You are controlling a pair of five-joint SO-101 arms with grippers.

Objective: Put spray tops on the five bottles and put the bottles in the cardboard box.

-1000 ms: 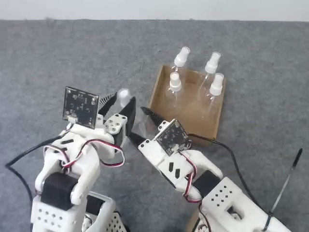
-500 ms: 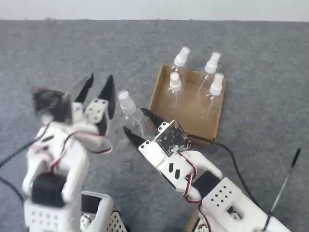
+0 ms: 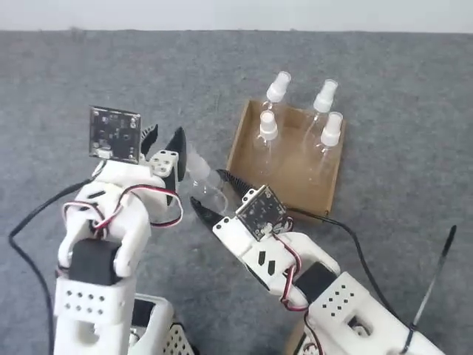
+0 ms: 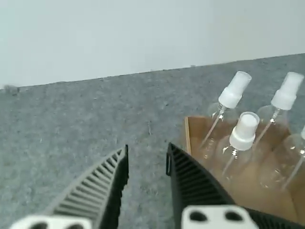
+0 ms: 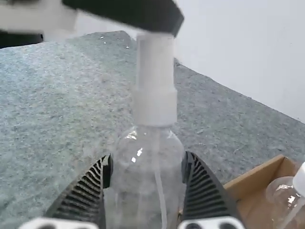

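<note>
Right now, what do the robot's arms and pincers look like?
The left arm and right arm are chunky white plastic with black motor blocks. The left pincer and right pincer each have two black, ridged, pointed fingers. Red, black and white wires loop along them; a black cable trails off.

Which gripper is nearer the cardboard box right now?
Right. The right gripper holds a bottle just beside the box; the left gripper sits farther out.
</note>
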